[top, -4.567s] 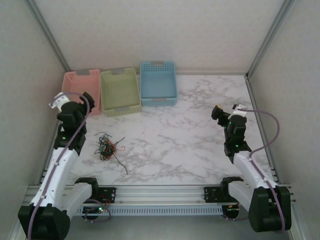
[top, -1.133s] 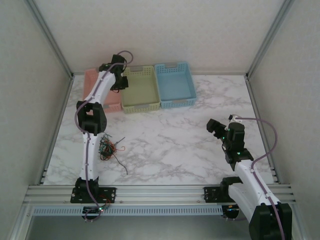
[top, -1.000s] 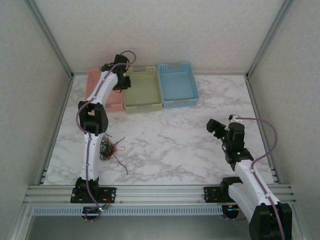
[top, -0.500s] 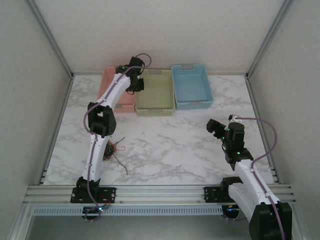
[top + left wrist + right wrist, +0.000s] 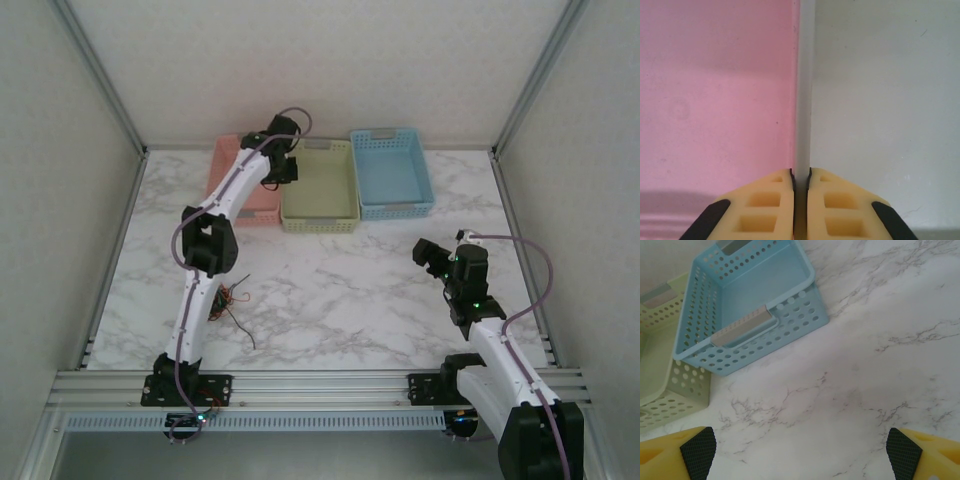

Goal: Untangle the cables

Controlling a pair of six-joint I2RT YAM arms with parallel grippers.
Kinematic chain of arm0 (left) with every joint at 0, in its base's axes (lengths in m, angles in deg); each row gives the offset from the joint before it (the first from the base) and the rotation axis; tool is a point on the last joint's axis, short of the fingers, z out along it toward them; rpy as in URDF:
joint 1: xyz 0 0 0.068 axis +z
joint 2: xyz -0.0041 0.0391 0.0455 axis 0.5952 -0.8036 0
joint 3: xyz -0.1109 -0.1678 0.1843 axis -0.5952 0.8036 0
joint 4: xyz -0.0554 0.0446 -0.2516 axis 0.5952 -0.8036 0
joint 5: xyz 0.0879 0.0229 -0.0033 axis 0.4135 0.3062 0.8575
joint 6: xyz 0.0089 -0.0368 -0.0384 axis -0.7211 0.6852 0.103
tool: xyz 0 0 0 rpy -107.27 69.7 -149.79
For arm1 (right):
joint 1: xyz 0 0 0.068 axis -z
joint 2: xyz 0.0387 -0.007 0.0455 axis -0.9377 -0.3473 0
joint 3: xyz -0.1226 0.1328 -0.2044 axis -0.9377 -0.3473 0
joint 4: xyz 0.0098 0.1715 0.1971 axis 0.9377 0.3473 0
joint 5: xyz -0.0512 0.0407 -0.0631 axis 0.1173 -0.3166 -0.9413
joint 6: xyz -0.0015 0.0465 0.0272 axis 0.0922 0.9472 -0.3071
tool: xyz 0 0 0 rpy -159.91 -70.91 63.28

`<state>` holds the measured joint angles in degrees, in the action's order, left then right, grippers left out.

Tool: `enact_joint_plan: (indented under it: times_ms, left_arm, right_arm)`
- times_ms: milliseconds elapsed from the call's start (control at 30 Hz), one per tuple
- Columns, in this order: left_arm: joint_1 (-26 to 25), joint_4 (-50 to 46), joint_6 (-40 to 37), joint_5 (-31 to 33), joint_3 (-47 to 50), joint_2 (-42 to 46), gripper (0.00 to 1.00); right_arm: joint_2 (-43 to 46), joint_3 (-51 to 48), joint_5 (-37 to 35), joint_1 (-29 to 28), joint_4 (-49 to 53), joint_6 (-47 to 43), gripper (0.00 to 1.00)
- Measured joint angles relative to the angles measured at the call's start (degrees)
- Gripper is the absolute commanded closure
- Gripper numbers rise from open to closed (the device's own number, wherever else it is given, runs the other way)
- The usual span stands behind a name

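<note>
left gripper clenched on thin basket wall; pink basket to one side of fingers, green basket to other; right gripper spread wide, holding nothing; cables lie well behind left gripper, back toward its base, partly under left arm; far to right gripper's left; left gripper nearer, by my judgement; clump has no clear long axis, though one black strand trails toward the bases; count: one tangle, strands too fine to number; three baskets, blue basket included.

Pink basket, green basket, blue basket, grey-veined white marble table, red-green-black cables
</note>
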<state>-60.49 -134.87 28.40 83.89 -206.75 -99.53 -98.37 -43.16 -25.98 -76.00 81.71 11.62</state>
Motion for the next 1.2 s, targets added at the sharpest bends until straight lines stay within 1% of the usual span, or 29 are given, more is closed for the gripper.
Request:
enact_joint_plan:
  times_ms: [33, 167, 200, 267, 300, 433, 467, 500, 567, 633, 733, 800, 900, 1067, 1167, 1200]
  left_arm:
    - [-0.20, -0.04, 0.22, 0.04, -0.37, -0.37, 0.93]
    - [-0.61, 0.17, 0.44, 0.28, -0.72, -1.84, 0.85]
    - [-0.70, 0.26, 0.46, 0.37, -0.83, -1.99, 0.79]
    - [-0.74, 0.24, 0.22, 0.50, -0.83, -1.99, 0.60]
    - [-0.74, 0.22, 0.26, 0.55, -0.83, -1.99, 0.53]
    - [-0.81, 0.24, 0.26, 0.87, -0.85, -1.97, 0.35]
    - [-0.85, 0.22, 0.17, 0.94, -0.85, -1.90, 0.27]
    - [-0.85, 0.20, 0.13, 1.11, -0.85, -1.77, 0.24]
    - [-0.85, 0.09, 0.28, 1.20, -0.85, -1.09, 0.21]
    - [-0.85, -0.20, 0.42, 1.40, -0.85, 0.39, 0.19]
    - [-0.92, -0.59, 0.39, 2.05, -0.83, 4.83, 0.19]
    - [-1.03, -0.55, 0.39, 2.60, -0.15, 9.86, 0.19]
    - [-1.27, 1.70, 0.37, 3.21, 7.43, 21.24, 0.19]
    - [-1.60, 8.81, 0.44, 4.39, 31.50, 48.35, 0.18]
    - [-1.60, 12.17, 1.03, 5.60, 47.23, 63.91, 0.18]
    - [-1.60, 12.61, 1.31, 5.86, 51.12, 67.49, 0.17]
  right_arm:
    - [-0.04, 0.00, 0.00, 0.00, 0.00, 0.00, 0.08]
    - [-0.07, 0.00, 0.00, 0.00, -0.02, 0.00, 0.08]
    - [-0.07, 0.00, 0.00, 0.00, 0.00, 0.00, 0.08]
    - [-0.11, 0.00, 0.00, 0.00, 0.00, 0.00, 0.08]
    - [-0.11, 0.00, 0.00, 0.00, 0.00, 0.00, 0.08]
    - [-0.11, 0.00, 0.00, 0.00, 0.00, 0.00, 0.08]
    - [-0.11, 0.00, 0.00, 0.00, 0.00, 0.00, 0.08]
    - [-0.11, 0.00, 0.00, 0.00, 0.00, -0.02, 0.08]
    - [-0.11, 0.00, 0.00, 0.00, 0.00, 0.00, 0.08]
    - [-0.11, 0.00, 0.00, 0.00, 0.00, 0.00, 0.08]
    - [-0.11, 0.00, -0.02, 0.00, 0.00, 0.00, 0.08]
    - [-0.11, 0.00, 0.00, 0.00, 0.00, 0.00, 0.08]
    - [-0.11, 0.00, -0.02, 0.00, 0.00, 0.00, 0.08]
    - [-0.31, 0.07, 0.15, 0.00, 0.02, -0.04, 0.09]
    - [-1.55, 1.18, 1.31, 0.00, 1.03, -0.22, 0.12]
    - [-1.95, 1.84, 1.86, 0.00, 1.81, -0.17, 0.14]
